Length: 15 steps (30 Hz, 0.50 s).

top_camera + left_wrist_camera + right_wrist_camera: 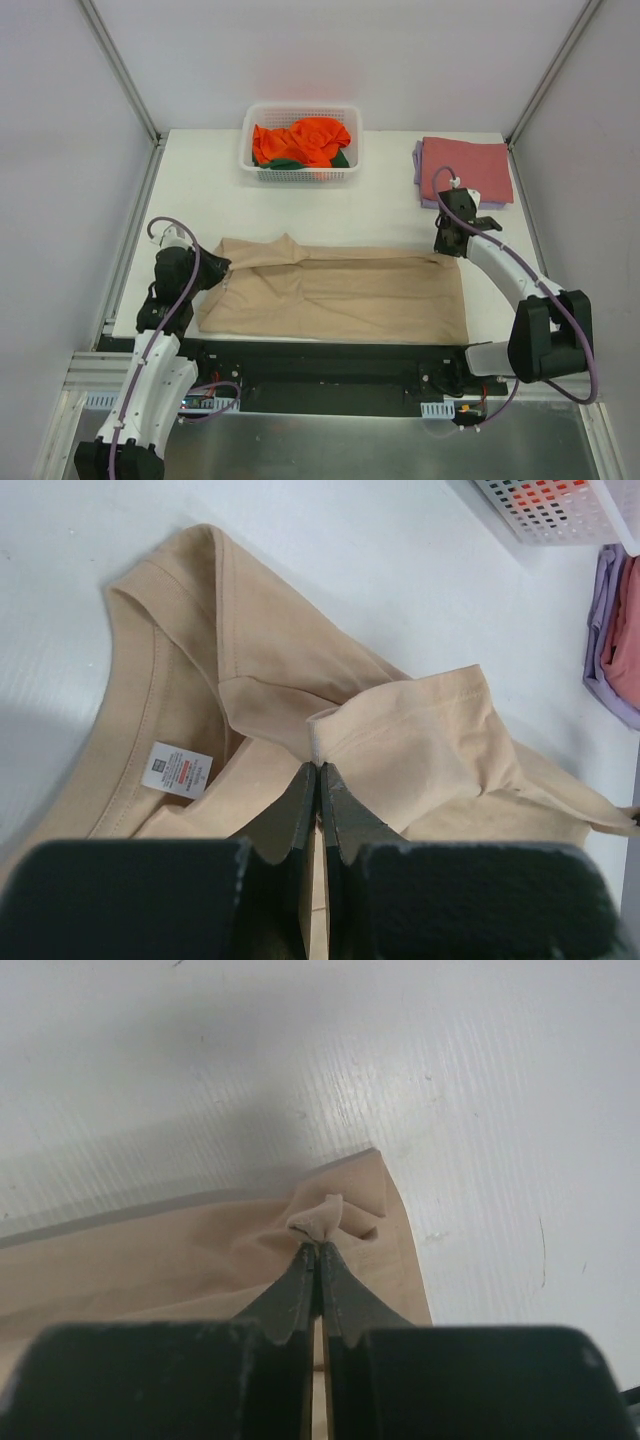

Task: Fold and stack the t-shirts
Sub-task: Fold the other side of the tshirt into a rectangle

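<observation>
A beige t-shirt point(340, 295) lies spread across the front of the table, collar end to the left. My left gripper point(214, 265) is shut on a fold of its sleeve point(400, 730), next to the collar and white label point(176, 770). My right gripper point(447, 243) is shut on a pinch of the shirt's hem corner point(322, 1218) at the far right. Orange point(305, 140) and dark green point(285, 163) t-shirts sit in the basket. A folded dusty-pink t-shirt point(467, 168) lies on a lavender one point(420, 170) at the back right.
The white lattice basket point(300, 175) stands at the back centre; its corner shows in the left wrist view point(570, 510). The folded pair also shows at the right edge of that view point(615, 640). Bare white table point(390, 215) lies between basket and shirt.
</observation>
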Each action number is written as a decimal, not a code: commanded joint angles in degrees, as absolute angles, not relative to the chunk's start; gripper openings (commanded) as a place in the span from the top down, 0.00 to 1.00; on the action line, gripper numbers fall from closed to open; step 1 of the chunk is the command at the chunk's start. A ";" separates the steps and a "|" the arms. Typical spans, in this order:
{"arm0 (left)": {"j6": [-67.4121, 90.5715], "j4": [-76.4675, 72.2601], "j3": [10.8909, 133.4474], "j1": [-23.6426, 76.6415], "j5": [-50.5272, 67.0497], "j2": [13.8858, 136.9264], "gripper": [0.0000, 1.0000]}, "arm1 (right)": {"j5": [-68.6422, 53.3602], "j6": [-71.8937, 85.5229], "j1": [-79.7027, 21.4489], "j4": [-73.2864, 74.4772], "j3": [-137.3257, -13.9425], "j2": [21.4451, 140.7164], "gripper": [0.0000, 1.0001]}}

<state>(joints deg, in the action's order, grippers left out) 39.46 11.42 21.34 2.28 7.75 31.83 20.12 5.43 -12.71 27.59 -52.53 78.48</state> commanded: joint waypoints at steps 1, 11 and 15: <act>42.01 13.44 19.60 2.29 5.18 28.48 1.00 | 21.36 5.27 -13.18 30.76 -50.72 73.83 0.97; 44.21 18.10 18.29 2.37 4.66 26.28 1.00 | 23.56 8.00 -16.08 36.83 -45.80 68.82 0.96; 47.10 21.52 16.96 2.29 0.37 24.35 1.00 | 23.29 8.87 -16.35 36.65 -43.77 68.20 0.95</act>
<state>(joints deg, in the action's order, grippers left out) 43.70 17.19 18.11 2.26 5.69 26.15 20.80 7.29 -16.01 33.89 -45.15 69.89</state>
